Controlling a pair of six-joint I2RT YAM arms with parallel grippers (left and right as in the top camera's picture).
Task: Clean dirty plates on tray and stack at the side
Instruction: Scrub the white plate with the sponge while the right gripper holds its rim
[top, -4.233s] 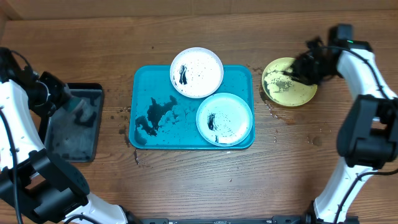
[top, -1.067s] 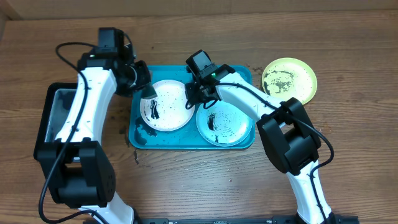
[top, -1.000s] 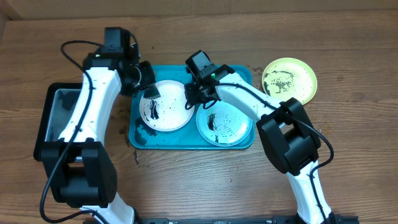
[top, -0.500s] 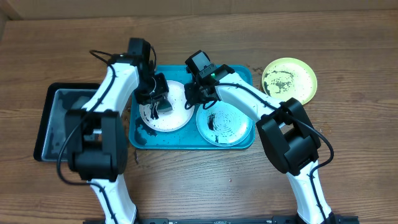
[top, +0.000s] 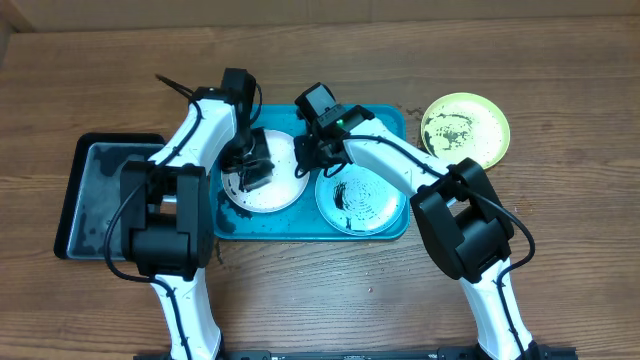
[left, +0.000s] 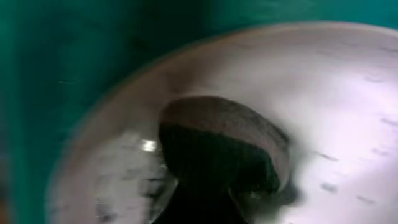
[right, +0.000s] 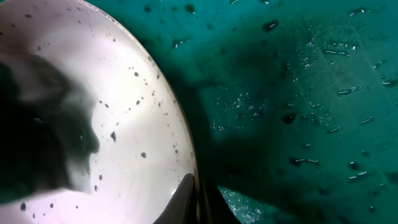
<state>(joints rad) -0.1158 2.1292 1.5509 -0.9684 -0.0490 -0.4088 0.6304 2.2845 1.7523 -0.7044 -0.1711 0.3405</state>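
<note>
A: Left gripper (top: 252, 168), state?
B: Closed tight on a dark pad (left: 217, 149). Pressed down onto the white plate (top: 283, 192), left of its middle.
A: Right gripper (top: 313, 150)?
B: Closed as well. Clamped on the far right rim of the same plate, with its arm reaching in across the tray from the right.
A: Position of the white plate?
B: Flat in the left half of the blue tray (top: 388, 120). Marked with black specks across the face and a grey smear around the pad.
A: Aqua plate (top: 365, 198)?
B: In the near right part of the tray, just beside the white one. Smeared black left of the middle.
A: Yellow-green plate (top: 468, 132)?
B: Off the tray, on the wooden table (top: 330, 290) to the right. Smudged dark on its left side.
A: Tray floor?
B: Wet. Dotted with droplets and dark spots beside the white plate.
A: Far left of the table?
B: Taken up by a black tray (top: 100, 200), left of the blue one.
</note>
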